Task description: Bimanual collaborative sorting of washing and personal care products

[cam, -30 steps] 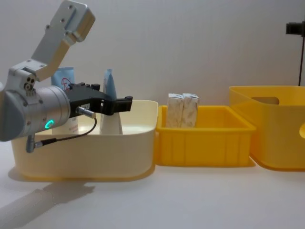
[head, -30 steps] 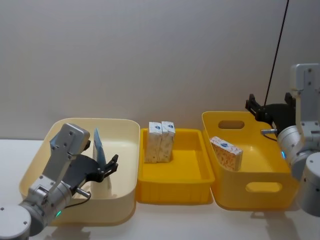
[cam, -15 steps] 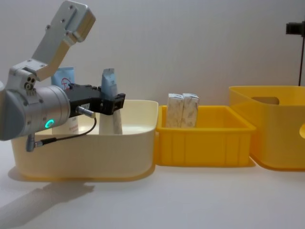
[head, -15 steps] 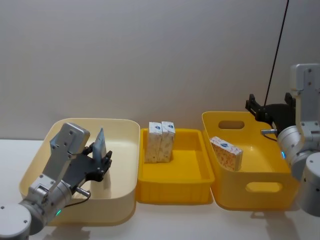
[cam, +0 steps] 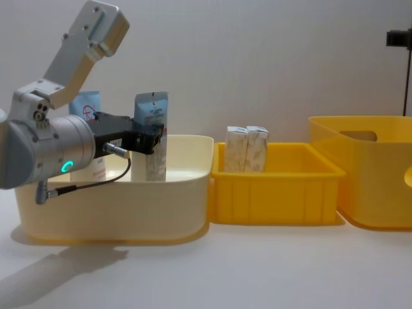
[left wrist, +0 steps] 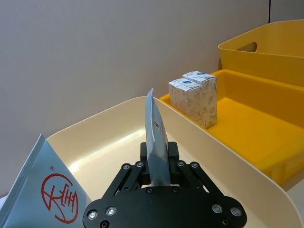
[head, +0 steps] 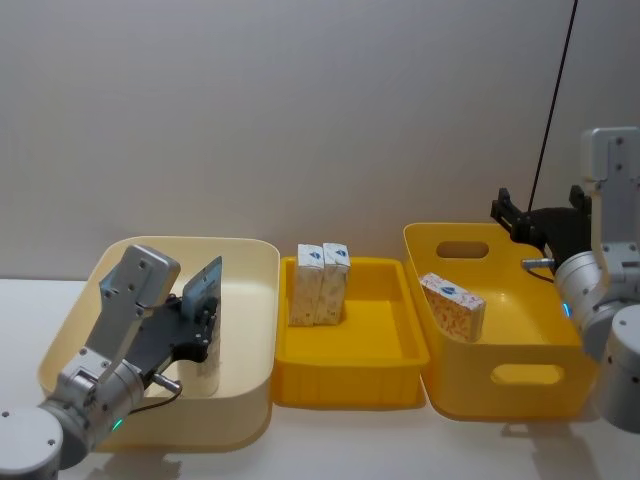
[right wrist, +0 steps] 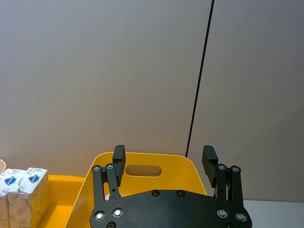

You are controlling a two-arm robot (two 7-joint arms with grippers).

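Your left gripper squeezes the whitish tube, which stands up in the cream bin on the left. The pale blue tube is near it in the same bin. Your right gripper hangs with its fingers spread wide over the far side of the big yellow bin. A red-printed carton leans inside that bin. Two cartons stand in the middle yellow tray.
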